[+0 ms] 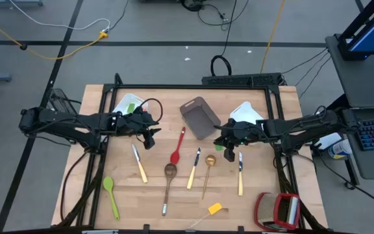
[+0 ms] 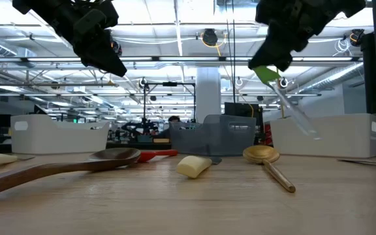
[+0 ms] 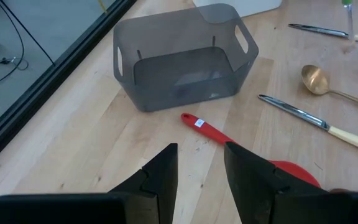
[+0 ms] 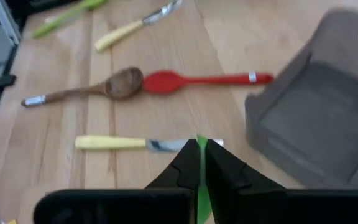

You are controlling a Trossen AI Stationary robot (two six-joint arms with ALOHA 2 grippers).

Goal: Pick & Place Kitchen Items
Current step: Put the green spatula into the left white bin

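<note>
My right gripper (image 1: 229, 148) hangs above the table right of the grey bin (image 1: 200, 117), shut on a slim green utensil (image 2: 267, 74) with a clear handle. My left gripper (image 1: 151, 138) is open and raised over bare wood left of the red spoon (image 3: 211, 130), touching nothing. Flat on the wood lie the red spoon (image 1: 177, 147), brown wooden spoon (image 1: 169, 181), gold spoon (image 1: 208, 170), three pale-handled knives (image 1: 138, 163) (image 1: 193, 168) (image 1: 240, 173), a green spoon (image 1: 111, 195) and a small yellow piece (image 1: 215, 208). My right gripper pinches the utensil's green end (image 4: 202, 193) between its two shut fingers, which point down from above. The clear handle (image 2: 296, 112) hangs slanting below the fingers. The whole utensil is lifted clear of the table.
The grey bin (image 3: 182, 62) stands empty between the arms. Two white bins (image 1: 130, 104) (image 1: 247, 112) sit toward the far edge. A bulky red-and-silver object (image 1: 278, 211) occupies the near right corner. Bare wood shows along the near left side.
</note>
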